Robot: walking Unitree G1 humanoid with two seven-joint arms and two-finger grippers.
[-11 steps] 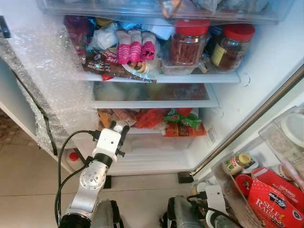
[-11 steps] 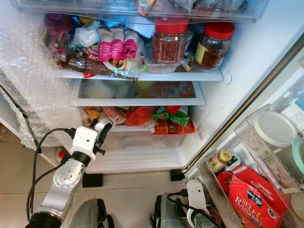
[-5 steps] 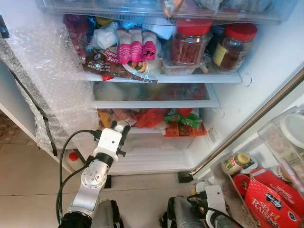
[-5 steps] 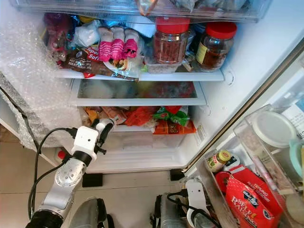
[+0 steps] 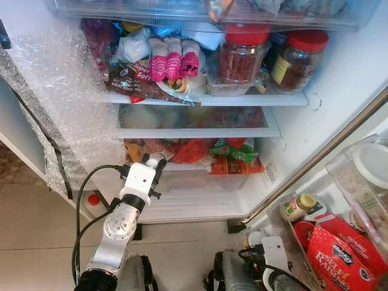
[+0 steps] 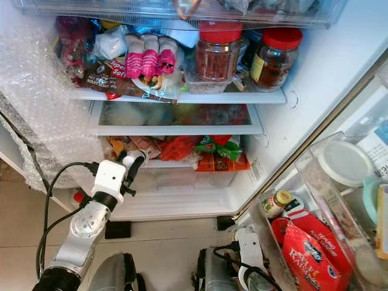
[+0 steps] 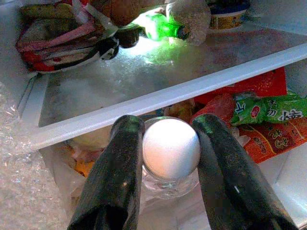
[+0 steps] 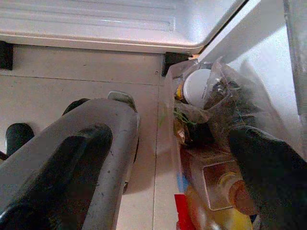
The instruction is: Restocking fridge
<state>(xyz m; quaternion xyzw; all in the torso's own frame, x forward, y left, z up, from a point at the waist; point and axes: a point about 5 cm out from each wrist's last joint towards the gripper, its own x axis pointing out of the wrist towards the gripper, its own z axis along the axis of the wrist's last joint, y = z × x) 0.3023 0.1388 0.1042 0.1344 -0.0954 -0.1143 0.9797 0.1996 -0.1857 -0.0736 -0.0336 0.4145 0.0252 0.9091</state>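
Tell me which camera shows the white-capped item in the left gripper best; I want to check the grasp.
The left wrist view: the white cap sits large between the two black fingers, both touching its sides, clear body below. In the eye views the left gripper is small before the lower shelf; the cap is barely a speck.

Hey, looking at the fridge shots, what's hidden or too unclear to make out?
- Jar in the left gripper: left wrist view, white lid covers its contents.
- Middle shelf: eye views, shelf above hides what's at the back.
- Top bin: eye views, cut off by the edge.
- Right gripper: right wrist view, blurred, open or shut unclear.
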